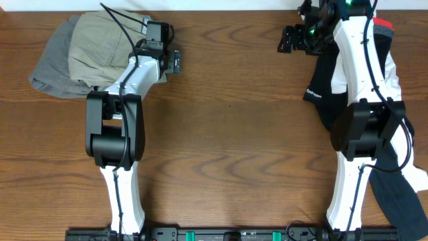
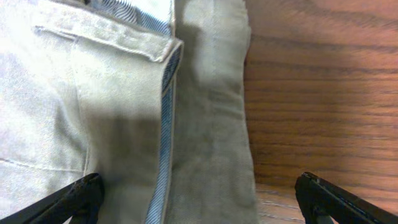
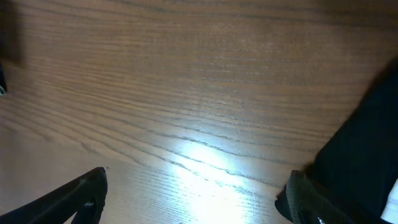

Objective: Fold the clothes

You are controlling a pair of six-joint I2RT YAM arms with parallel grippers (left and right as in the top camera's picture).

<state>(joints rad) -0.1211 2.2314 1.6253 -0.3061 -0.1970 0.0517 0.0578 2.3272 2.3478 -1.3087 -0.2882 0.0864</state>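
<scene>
My left gripper (image 2: 199, 198): spread, empty, shorts (image 2: 112, 112) beneath it with their edge between its fingers; my right gripper (image 3: 196, 199): spread, empty, over the table (image 3: 186, 74), black garment (image 3: 367, 143) at one fingertip; hazard: I could pinch one layer only, dragging the pile askew.

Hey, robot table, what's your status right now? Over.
Left end effector open, above edge of khaki shorts. Right end effector open over table, beside black sportswear. Khaki shorts lie on grey shorts. Right arm crosses the sportswear.
</scene>
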